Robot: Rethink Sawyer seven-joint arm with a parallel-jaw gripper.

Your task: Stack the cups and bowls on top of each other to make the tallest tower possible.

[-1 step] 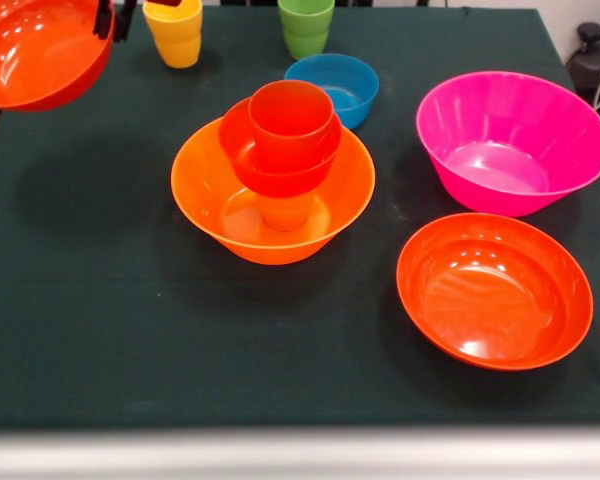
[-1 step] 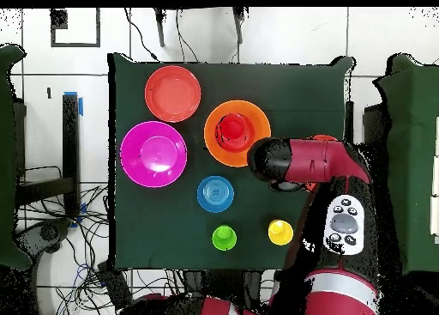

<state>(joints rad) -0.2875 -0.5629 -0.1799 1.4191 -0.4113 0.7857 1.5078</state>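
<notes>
tower (image 1: 280, 165): stands near the middle of the counter (image 1: 90, 330). base is a large orange bowl (image 1: 205, 205); inside it an orange cup (image 1: 285, 212), upright as far as can be seen; on that a small red-orange bowl (image 1: 242, 160); nested in that bowl a red-orange cup (image 1: 291, 120), open end up. seen from overhead the same stack shows as a red centre within the orange ring (image 2: 237, 133).

small blue bowl (image 1: 342, 82): on the cloth just behind the tower, apart from it, upright.

large pink bowl (image 1: 513, 140): upright, to the right of the tower in the front view, well apart from it.

wide red-orange bowl (image 1: 494, 290): upright on the counter, just in front of the pink bowl, close to it.

second wide red-orange bowl (image 1: 40, 50): lifted off the counter at the upper left corner of the front view, tilted, its shadow on the cloth below. the gripper (image 1: 113, 18) pinches its rim, black tips on either side of the edge.

yellow cup (image 1: 175, 32): far edge of the counter, beside the lifted bowl, upright.

green cup (image 1: 306, 26): far edge, to the right of the yellow cup, upright.

arm (image 2: 313, 161): red and black, reaching over the counter's side in the overhead view.
</notes>
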